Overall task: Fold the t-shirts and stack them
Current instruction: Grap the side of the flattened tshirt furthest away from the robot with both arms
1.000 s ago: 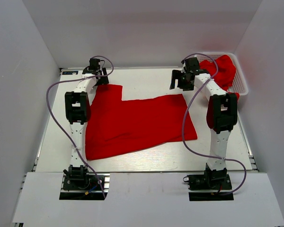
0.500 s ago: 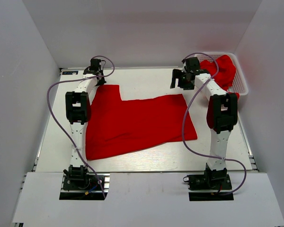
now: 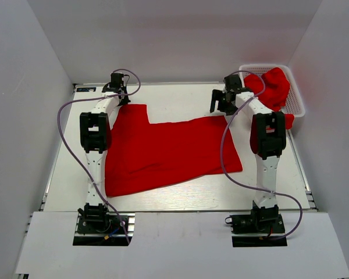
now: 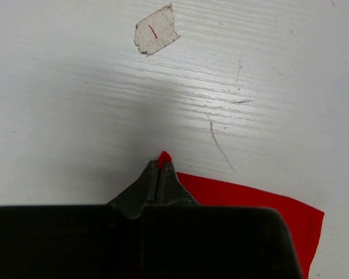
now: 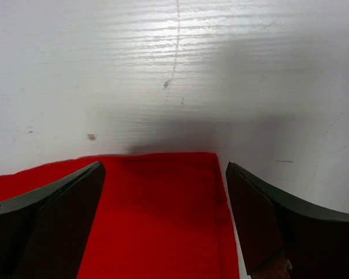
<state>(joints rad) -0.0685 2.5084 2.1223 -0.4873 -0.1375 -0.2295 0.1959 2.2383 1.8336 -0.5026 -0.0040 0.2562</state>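
Observation:
A red t-shirt (image 3: 168, 151) lies spread flat on the white table (image 3: 180, 200). My left gripper (image 3: 123, 97) is at the shirt's far left corner. In the left wrist view the left gripper (image 4: 161, 164) is shut on that corner, and a small red tip (image 4: 164, 156) pokes out past the jaws. My right gripper (image 3: 220, 106) hovers over the far right corner. In the right wrist view it (image 5: 164, 168) stands open, its fingers (image 5: 70, 197) astride the cloth's corner (image 5: 163, 221). More red t-shirts (image 3: 270, 86) are heaped at the back right.
A white mesh basket (image 3: 297, 106) at the back right holds the heap. A small torn paper label (image 4: 156, 30) is stuck to the table beyond the left gripper. White walls close in the table on three sides.
My left gripper has closed on the shirt's far left corner. The right arm has shifted slightly left and down over the far right corner, still open.

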